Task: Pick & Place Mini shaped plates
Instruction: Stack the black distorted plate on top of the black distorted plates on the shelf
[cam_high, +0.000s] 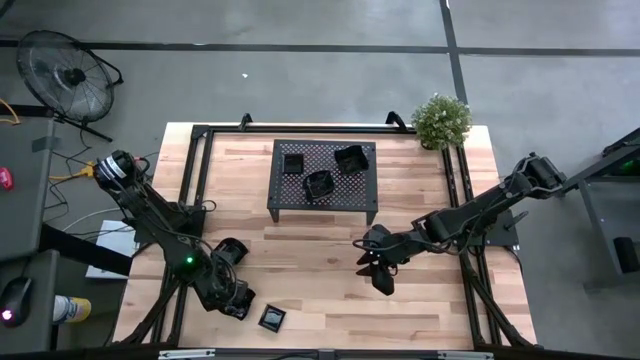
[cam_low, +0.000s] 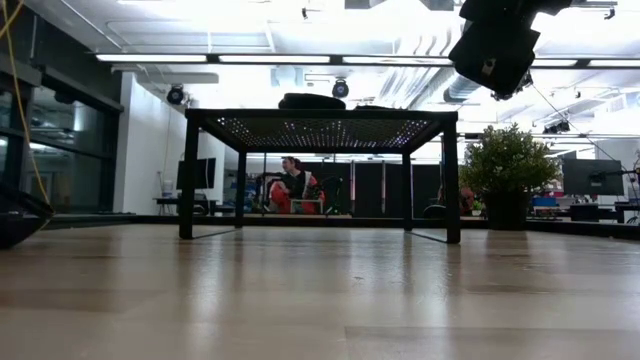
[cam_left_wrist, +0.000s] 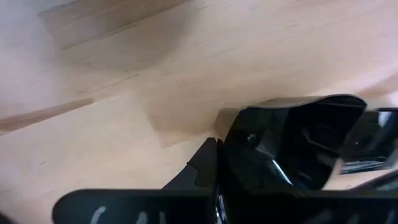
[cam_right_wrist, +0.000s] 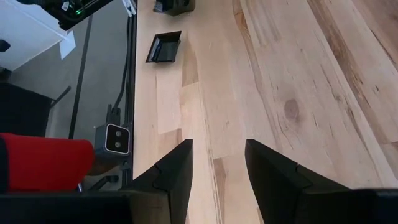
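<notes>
My left gripper (cam_high: 238, 298) stands near the table's front left, pointing steeply down, shut on a glossy black mini plate (cam_left_wrist: 292, 149). A second mini plate (cam_high: 272, 318), square, lies flat on the wood just right of it, also seen as the square plate (cam_right_wrist: 164, 47) in the right wrist view. Three more mini plates (cam_high: 318, 184) rest on top of the black mesh rack (cam_high: 322, 200) at the table's far middle. My right gripper (cam_high: 380, 275) hangs open above bare wood at centre right, its fingers (cam_right_wrist: 180, 168) holding nothing. My left gripper pinches the plate's rim (cam_left_wrist: 233, 155) at one side, with one finger (cam_left_wrist: 199, 168) showing on the outside of the rim and the other hidden behind the plate. The fingers come from above, slanting down. The plate sits tilted; whether it is clear of the table, I cannot tell.
The rack (cam_low: 320, 125) stands on four legs with open room beneath it. A potted plant (cam_high: 441, 120) is at the far right corner. Black frame rails (cam_high: 195, 180) run along the table's sides. Bare wood lies between the two grippers.
</notes>
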